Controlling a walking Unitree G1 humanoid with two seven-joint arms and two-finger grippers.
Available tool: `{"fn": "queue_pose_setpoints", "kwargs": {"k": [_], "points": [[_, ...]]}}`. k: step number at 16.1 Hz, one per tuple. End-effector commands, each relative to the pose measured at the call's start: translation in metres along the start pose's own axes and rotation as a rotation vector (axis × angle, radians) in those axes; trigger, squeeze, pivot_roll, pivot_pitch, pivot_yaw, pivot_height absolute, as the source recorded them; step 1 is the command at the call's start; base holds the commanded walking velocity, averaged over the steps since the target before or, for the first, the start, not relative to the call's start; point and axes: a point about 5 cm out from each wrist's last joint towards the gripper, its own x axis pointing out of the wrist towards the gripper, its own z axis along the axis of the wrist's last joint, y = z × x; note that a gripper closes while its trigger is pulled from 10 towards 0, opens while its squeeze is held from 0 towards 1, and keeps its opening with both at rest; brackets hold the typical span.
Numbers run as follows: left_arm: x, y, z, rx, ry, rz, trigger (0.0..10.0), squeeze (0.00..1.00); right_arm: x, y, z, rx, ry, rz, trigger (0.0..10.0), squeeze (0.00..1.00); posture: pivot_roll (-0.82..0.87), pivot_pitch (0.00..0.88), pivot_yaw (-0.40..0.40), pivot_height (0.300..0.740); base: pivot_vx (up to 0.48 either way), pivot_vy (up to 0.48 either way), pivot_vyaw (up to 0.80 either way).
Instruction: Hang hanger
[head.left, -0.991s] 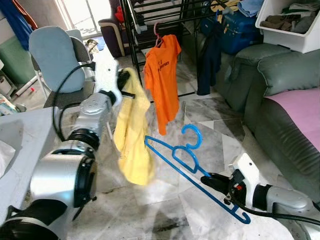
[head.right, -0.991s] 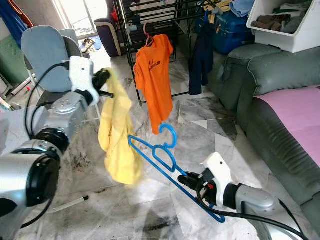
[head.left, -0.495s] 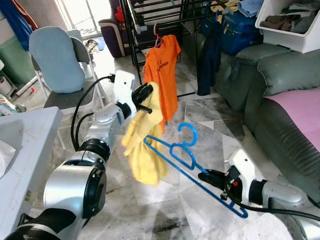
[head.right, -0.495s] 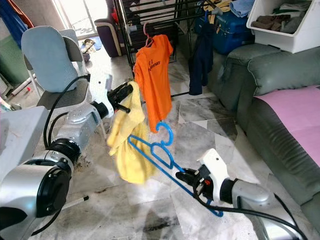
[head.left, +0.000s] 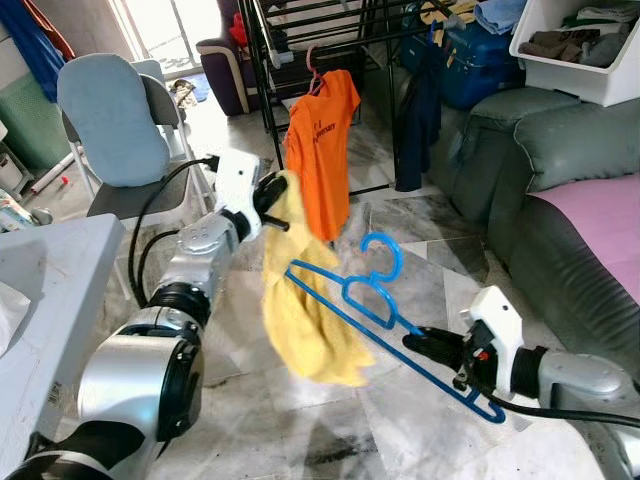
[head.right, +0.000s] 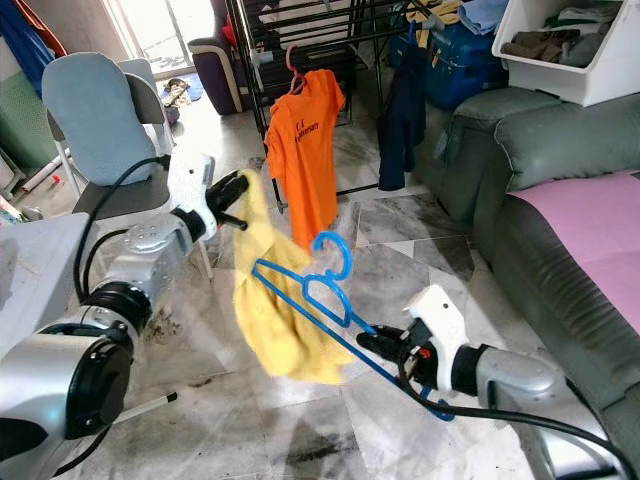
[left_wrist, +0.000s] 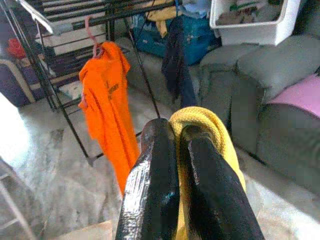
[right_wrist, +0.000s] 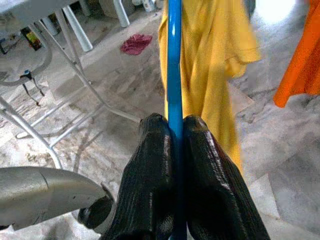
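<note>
We've got the blue hanger (head.left: 380, 320) clamped in the right gripper (head.left: 420, 341), fingers (right_wrist: 150, 175) closed on one sloping upper arm. It's held out in the air over the marble floor (head.left: 420, 240), hook end up and pointing toward the rack (head.left: 300, 40).

Left gripper (head.left: 275, 190) is pinched on a bunched fold of the yellow shirt (head.left: 305, 310); both fingers (left_wrist: 155, 185) squeeze the cloth. The shirt hangs limp below it, just beside the far end of the hanger, lower part swung out. We can't tell if cloth and hanger touch.

Handling, our read:
- Hanger looks like thin plastic: light, a bit springy, smooth. Gripped near one end, it's a long lever, so it may twist or slip in the fingers if the cloth drags on it.
- A hold nearer the middle of the bar, under the hook, would likely be steadier.
- Shirt is soft, no shape of its own. The bunched pinch hides the neck opening; it needs spreading before a hanger arm goes in.

Orange shirt (head.left: 322, 150) already hangs on the rack, on a pink hanger (head.left: 315, 70).
</note>
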Motion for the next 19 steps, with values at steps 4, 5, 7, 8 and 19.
{"fn": "queue_pose_setpoints", "kwargs": {"k": [4, 5, 7, 8, 19], "points": [[-0.003, 0.004, -0.003, 0.025, 0.008, 0.017, 10.0, 0.0, 0.001, -0.002, 0.017, -0.029, -0.065, 0.018, 10.0, 0.0, -0.28, 0.0, 0.141, 0.74, 0.0, 0.0, 0.0], [-0.001, 0.001, -0.002, 0.028, 0.007, 0.009, 10.0, 0.0, 0.003, -0.001, 0.016, -0.023, -0.069, 0.026, 10.0, 0.0, -0.28, 0.0, 0.139, 0.74, 0.0, 0.0, 0.0], [0.002, -0.004, 0.004, 0.01, -0.018, -0.024, 10.0, 0.0, 0.008, 0.001, 0.013, -0.011, -0.067, 0.036, 10.0, 0.0, -0.27, 0.0, 0.139, 0.74, 0.0, 0.0, 0.0], [0.004, -0.005, 0.009, -0.014, -0.044, -0.011, 10.0, 0.0, 0.011, 0.003, 0.012, -0.002, -0.074, 0.044, 10.0, 0.0, -0.27, 0.0, 0.139, 0.74, 0.0, 0.0, 0.0], [0.012, 0.004, 0.06, -0.292, -0.284, 0.106, 10.0, 0.0, 0.035, 0.011, -0.031, 0.11, 0.039, -0.006, 10.0, 0.0, -0.25, 0.0, 0.131, 0.74, 0.0, 0.0, 0.0]]}}
